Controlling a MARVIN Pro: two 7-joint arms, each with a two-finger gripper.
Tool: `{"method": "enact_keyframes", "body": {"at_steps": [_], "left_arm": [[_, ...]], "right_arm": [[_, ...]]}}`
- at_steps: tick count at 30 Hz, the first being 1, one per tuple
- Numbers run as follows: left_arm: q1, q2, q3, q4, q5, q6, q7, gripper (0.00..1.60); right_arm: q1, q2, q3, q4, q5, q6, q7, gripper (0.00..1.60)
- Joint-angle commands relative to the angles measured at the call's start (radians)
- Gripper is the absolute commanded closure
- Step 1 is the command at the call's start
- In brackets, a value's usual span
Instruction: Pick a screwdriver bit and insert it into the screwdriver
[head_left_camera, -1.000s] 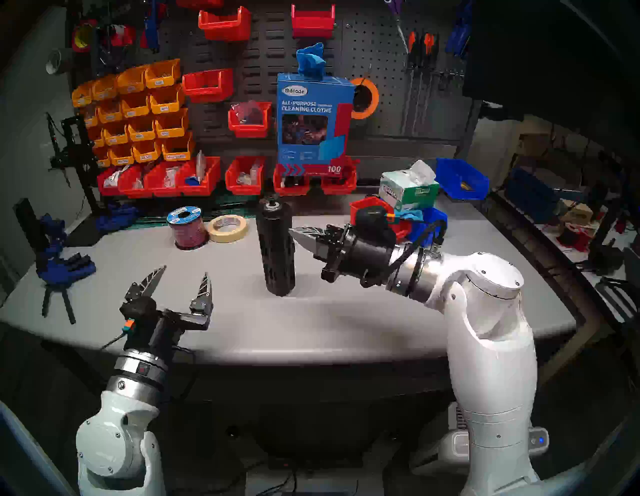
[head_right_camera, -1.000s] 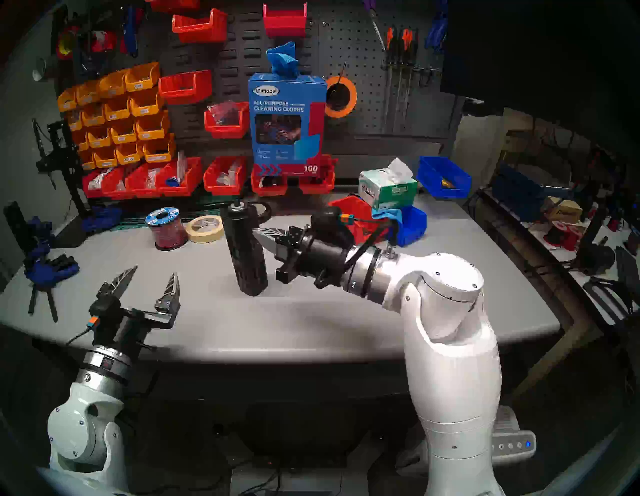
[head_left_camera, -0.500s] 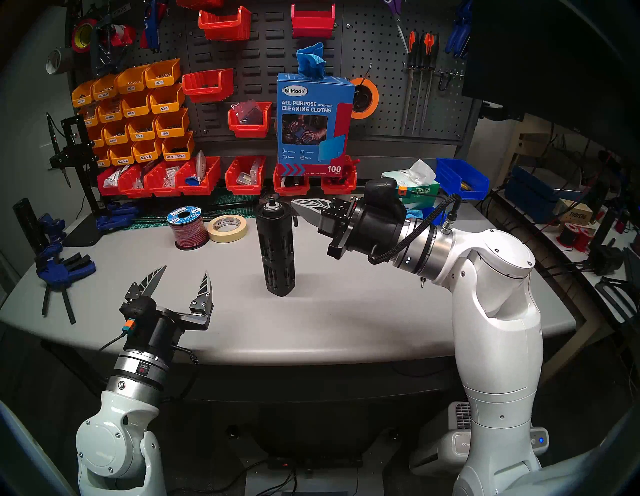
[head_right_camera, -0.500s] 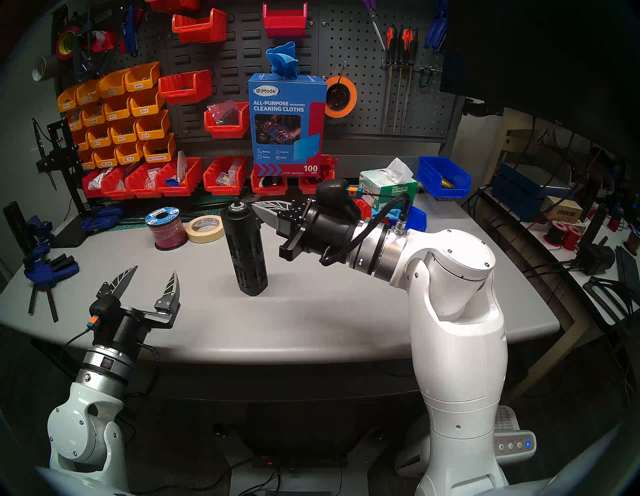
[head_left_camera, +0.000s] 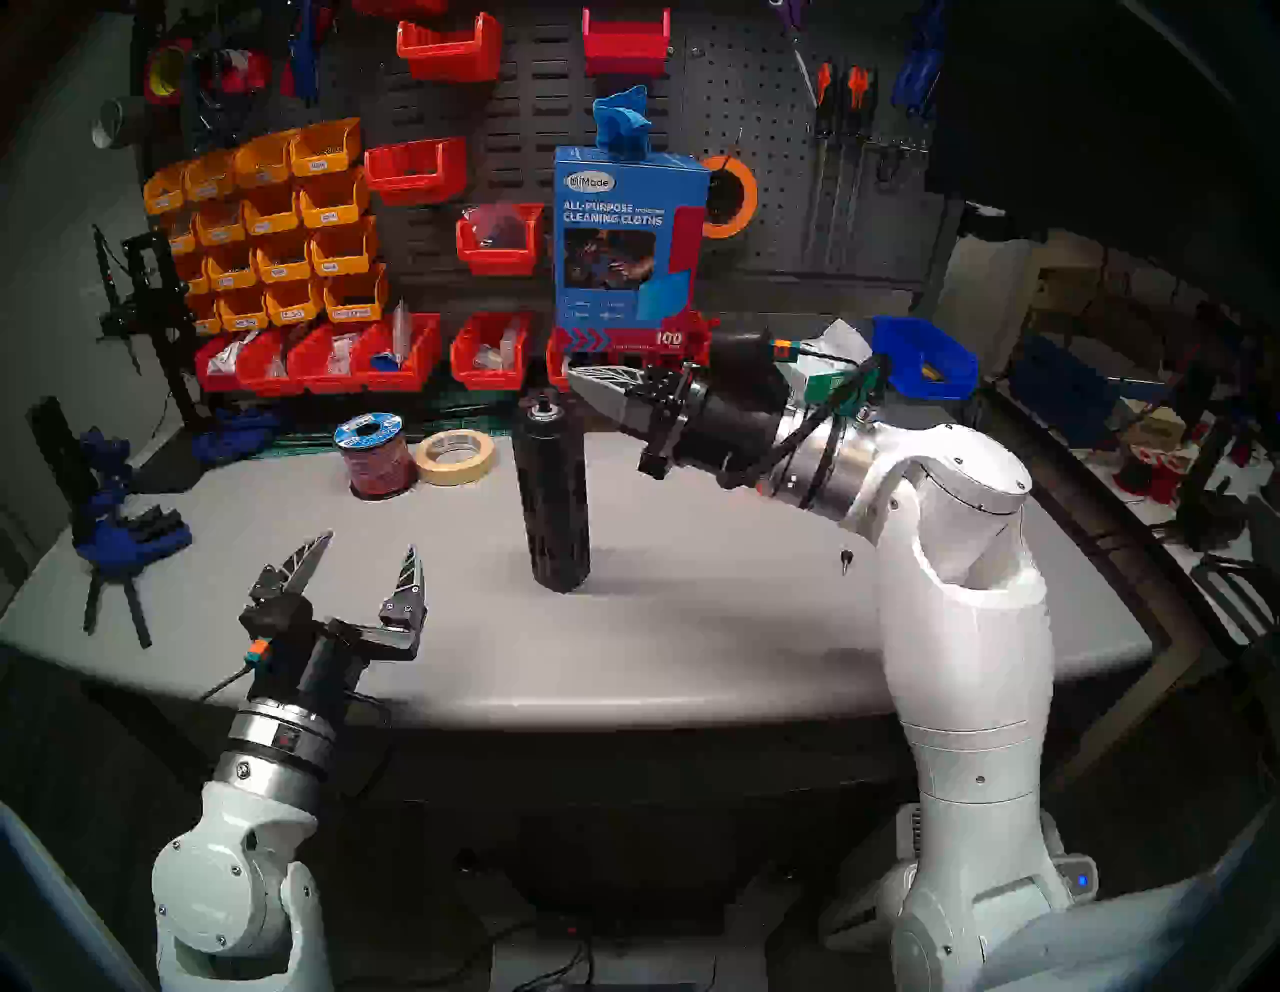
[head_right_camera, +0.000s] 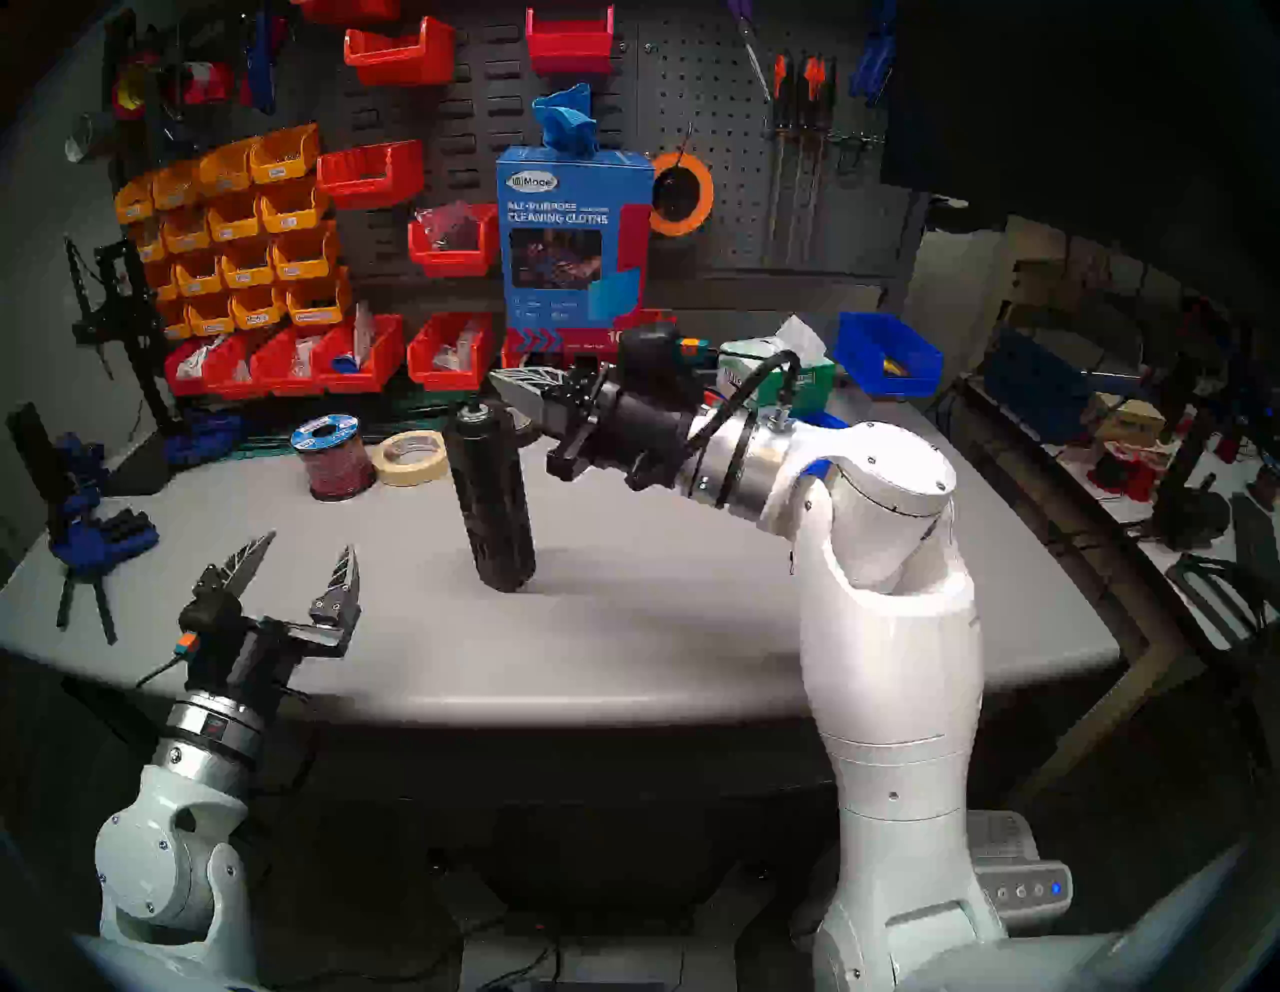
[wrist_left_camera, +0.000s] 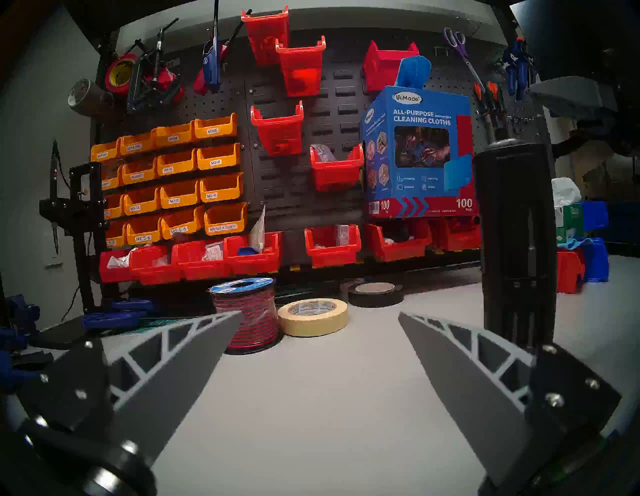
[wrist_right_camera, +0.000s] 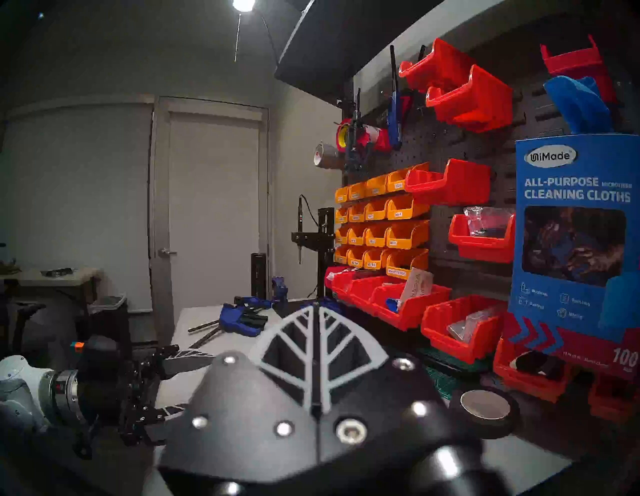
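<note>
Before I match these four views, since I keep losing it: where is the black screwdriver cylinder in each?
Head left: screwdriver upright at table centre.
Head right: left of centre.
Left wrist: tall at right edge.
Right wrist: not in view.
Shared landmark: blue cleaning cloths box.

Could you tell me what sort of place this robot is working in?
Most likely a workshop bench: a pegboard hung with screwdrivers, labelled orange parts bins, and clamps on the grey table.
</note>
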Motion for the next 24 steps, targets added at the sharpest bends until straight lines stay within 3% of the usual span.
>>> {"method": "enact_keyframes", "body": {"at_steps": [1,24], "left_arm": [[-0.007,0.000,0.002,-0.031,-0.002,-0.008,-0.001,0.00],[-0.009,-0.007,0.000,-0.033,0.000,-0.008,-0.007,0.00]], "right_arm": [[0.102,-0.027,-0.001,0.021,0.017,-0.017,0.005,1.60],[0.119,-0.055,-0.004,0.071,0.043,-0.002,0.030,1.60]]}}
